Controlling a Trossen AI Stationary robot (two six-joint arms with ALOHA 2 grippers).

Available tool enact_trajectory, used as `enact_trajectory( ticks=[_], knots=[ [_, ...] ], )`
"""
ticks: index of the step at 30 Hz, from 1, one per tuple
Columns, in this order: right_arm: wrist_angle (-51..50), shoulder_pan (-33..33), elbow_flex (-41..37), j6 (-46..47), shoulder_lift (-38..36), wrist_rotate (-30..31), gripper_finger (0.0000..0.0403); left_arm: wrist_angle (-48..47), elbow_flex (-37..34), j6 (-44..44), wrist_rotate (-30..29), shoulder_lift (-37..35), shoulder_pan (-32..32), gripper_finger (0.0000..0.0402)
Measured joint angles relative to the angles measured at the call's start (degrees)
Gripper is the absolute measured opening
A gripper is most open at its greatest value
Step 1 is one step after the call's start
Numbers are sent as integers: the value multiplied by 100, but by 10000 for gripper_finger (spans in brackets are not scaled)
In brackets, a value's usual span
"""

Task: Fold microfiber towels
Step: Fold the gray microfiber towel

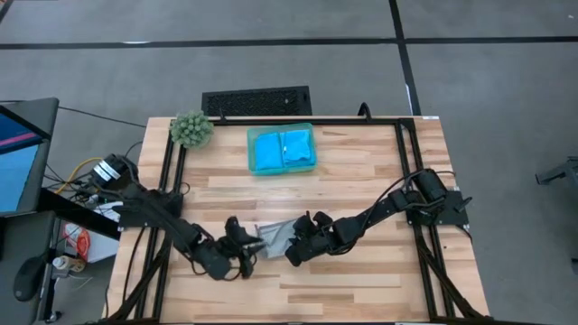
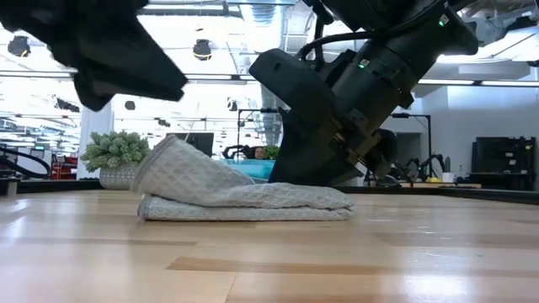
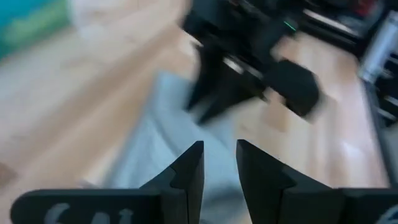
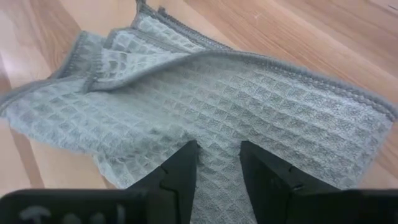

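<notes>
A light grey waffle-weave microfiber towel lies folded in several layers on the wooden table, near the front middle. Its left part humps up. My right gripper slants down onto the towel's right part, with cloth between its fingers. My left gripper hangs above and to the left of the towel. It is open by a narrow gap with nothing in it. Two bright blue towels lie folded in a teal tray at the back. My right gripper has the grey towel's top layer between its two fingertips, well in from the edges. The fingers slant down from the table's right. Whether they pinch a ridge of cloth or only press beside it does not show. The towel lies on the table, slack.
A fuzzy green plant ball stands at the back left, left of the tray. A black grille lies beyond the table's far edge. Bare wood stretches in front of the towel and to its right.
</notes>
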Motion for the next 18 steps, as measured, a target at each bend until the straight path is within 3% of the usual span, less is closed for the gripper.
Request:
enact_trajectory(
  ticks=[6,10,14,18],
  knots=[
    [10,0,0,0,0,0,154,167,0,-764,1081,462,-178,87],
    [48,-4,-2,-6,0,0,158,106,128,503,1665,706,-356,87],
    [44,-20,-2,-33,0,-2,160,-453,696,1944,1159,691,-556,87],
    [63,-22,-2,-36,0,-6,158,-1710,1342,2400,460,682,-564,87]
  ],
)
